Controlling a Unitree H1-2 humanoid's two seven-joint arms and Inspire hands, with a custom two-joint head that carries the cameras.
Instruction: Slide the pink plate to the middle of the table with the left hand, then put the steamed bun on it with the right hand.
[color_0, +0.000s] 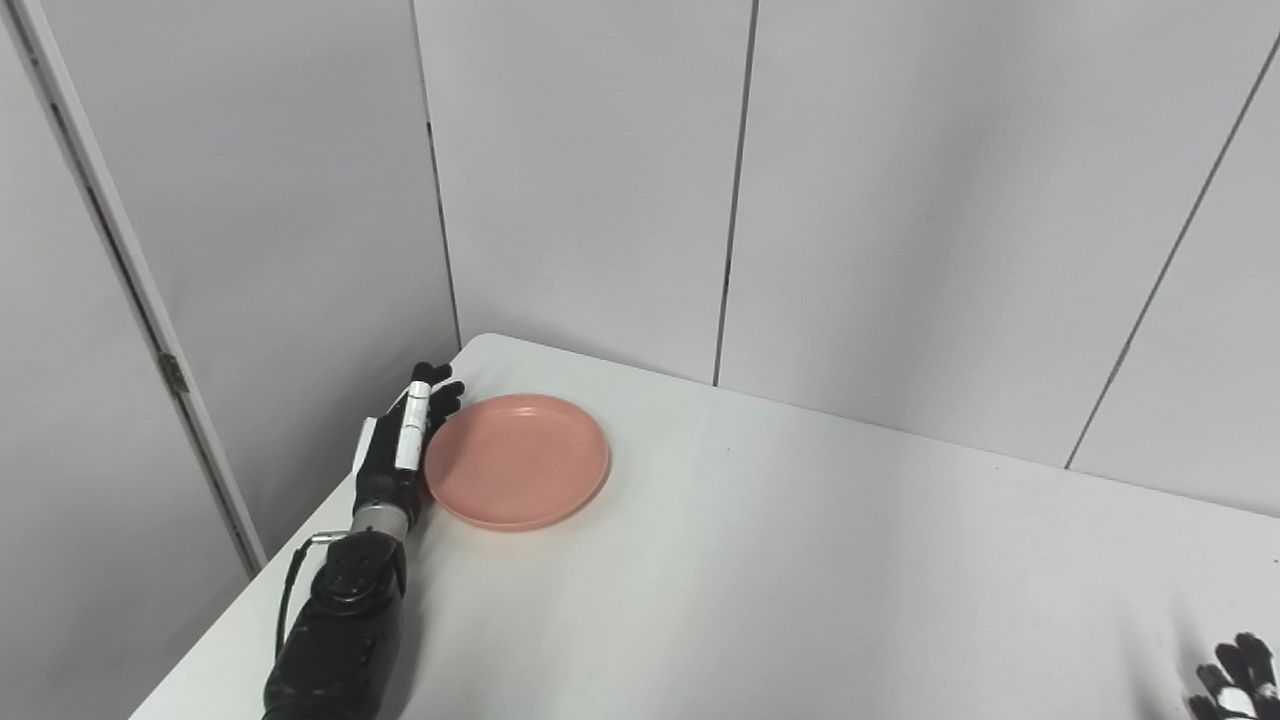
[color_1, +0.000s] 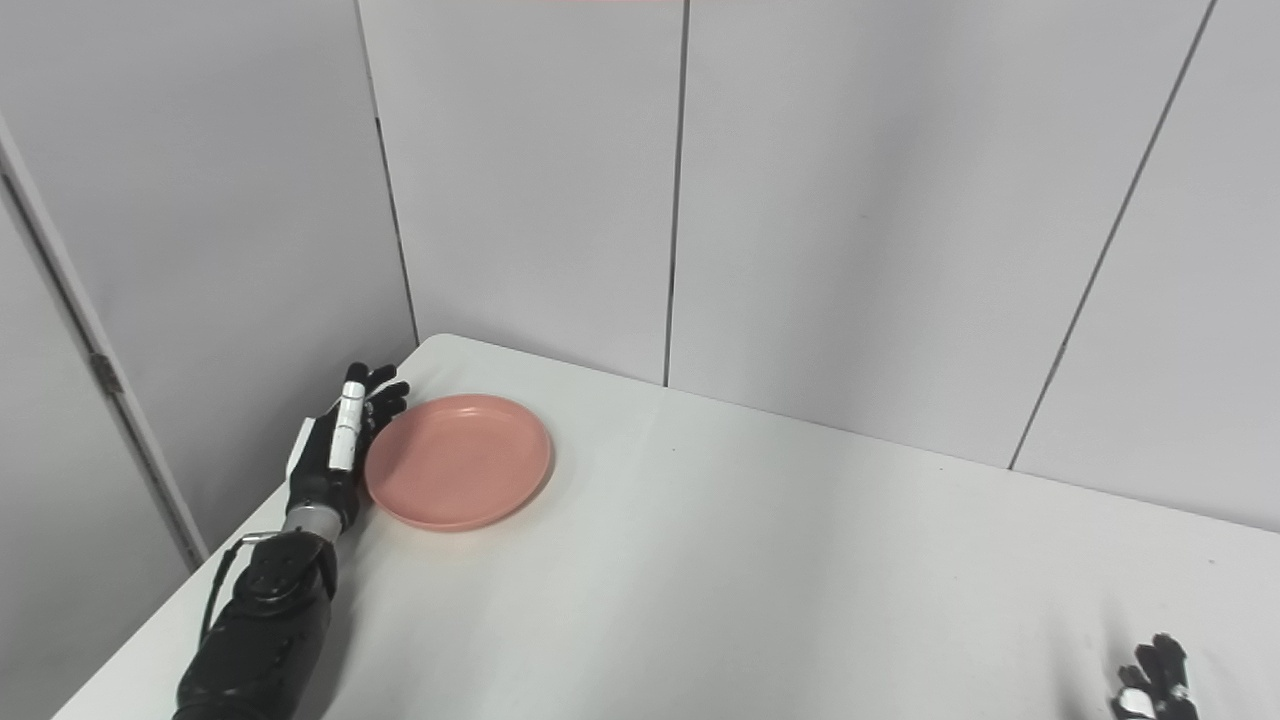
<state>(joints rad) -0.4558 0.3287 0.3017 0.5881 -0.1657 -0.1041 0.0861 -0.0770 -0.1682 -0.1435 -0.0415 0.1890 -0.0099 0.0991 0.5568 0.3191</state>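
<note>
A round pink plate (color_0: 517, 460) lies flat near the far left corner of the white table (color_0: 800, 560). My left hand (color_0: 402, 440) stands on edge against the plate's left rim, fingers straight and spread, holding nothing. Of my right hand (color_0: 1236, 680) only the black fingertips show, at the bottom right corner of the picture; whether they are spread or closed cannot be made out. No steamed bun appears in either view.
The table's left edge (color_0: 230, 620) runs just beside my left forearm. Grey wall panels (color_0: 900, 200) stand close behind the table's far edge.
</note>
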